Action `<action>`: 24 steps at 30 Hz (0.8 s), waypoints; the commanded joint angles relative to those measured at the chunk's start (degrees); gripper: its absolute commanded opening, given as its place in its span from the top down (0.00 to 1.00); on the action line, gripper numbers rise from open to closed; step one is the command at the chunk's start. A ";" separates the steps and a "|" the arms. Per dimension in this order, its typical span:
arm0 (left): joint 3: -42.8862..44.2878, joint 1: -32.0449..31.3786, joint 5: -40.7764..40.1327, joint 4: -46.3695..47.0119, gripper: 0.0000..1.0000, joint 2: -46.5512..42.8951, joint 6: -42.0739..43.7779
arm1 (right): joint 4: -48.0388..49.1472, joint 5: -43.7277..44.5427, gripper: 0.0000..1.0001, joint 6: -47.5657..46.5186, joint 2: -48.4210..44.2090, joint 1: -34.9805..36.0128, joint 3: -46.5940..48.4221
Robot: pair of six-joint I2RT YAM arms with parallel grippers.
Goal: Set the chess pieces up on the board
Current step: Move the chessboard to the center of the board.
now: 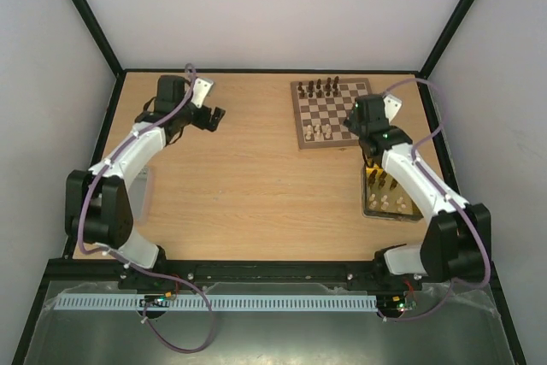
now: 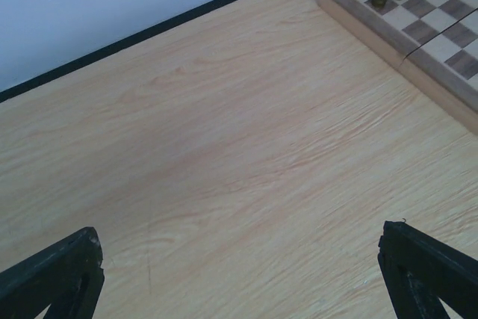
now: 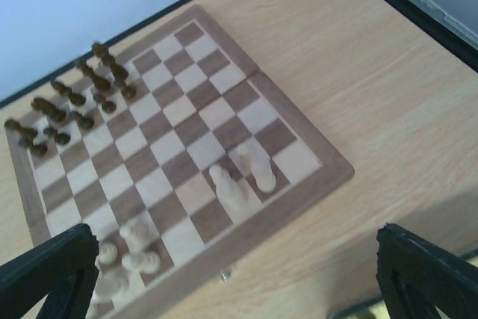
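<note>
Along the far edge of the board [image 1: 332, 114] we're seeing dark pieces [image 3: 75, 98] bunched, with a few cream pieces [image 3: 233, 188] sitting at its near edge. More are seemingly waiting in the gold tray [image 1: 367, 209] just nearward. The right gripper [image 3: 237, 233] is hovering over the board and the left gripper [image 1: 214, 117] well left of it, both gaping, empty.

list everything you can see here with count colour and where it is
table: one, light wood, under everything
board: one, brown and cream checks, far right
dark pieces: about ten, dark brown, board's far rows
pale pieces: several, cream, board's near rows
tray: one, gold, near right, partly under the right arm
tray pieces: several, dark and cream, in the tray
grey tray: one, near left, mostly hidden by the left arm
left arm: white and black
right arm: white and black
left gripper: black, open, over bare table
right gripper: black, open, over the board's near edge
</note>
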 commanded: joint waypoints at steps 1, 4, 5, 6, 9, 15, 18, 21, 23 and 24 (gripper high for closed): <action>8.69 -1.03 3.55 -9.15 0.00 6.26 -1.27 | -4.61 -1.30 0.03 -0.19 6.16 -4.69 8.66; 15.89 -1.18 7.00 -11.94 0.05 11.45 -3.80 | -3.92 -6.83 0.01 2.09 12.76 -10.02 14.32; 19.02 -1.31 7.58 -13.54 0.07 14.32 -4.35 | -3.89 -8.23 0.00 2.48 15.05 -11.39 16.34; 22.02 -1.48 7.65 -14.59 0.10 16.50 -4.66 | -3.81 -9.38 0.01 2.86 17.25 -12.76 18.19; 29.70 -2.05 6.17 -15.85 0.21 21.62 -5.82 | -3.13 -11.28 0.12 3.81 23.43 -16.17 23.19; 44.10 -3.44 4.21 -18.73 0.60 31.89 -5.72 | -5.15 -11.21 0.35 1.98 35.28 -18.62 34.24; 54.83 -4.25 3.68 -22.86 0.81 39.34 -5.96 | -4.46 -10.14 0.49 0.87 39.14 -18.78 37.37; 61.05 -4.91 4.52 -24.93 0.89 45.53 -7.03 | -5.02 -9.73 0.68 0.37 42.81 -18.87 40.59; 62.71 -5.84 4.26 -24.84 0.94 48.20 -7.36 | -5.17 -9.38 0.78 0.35 44.60 -18.87 41.83; 63.12 -6.27 4.06 -24.72 0.97 49.44 -7.43 | -4.98 -9.01 0.82 0.38 45.18 -18.93 41.95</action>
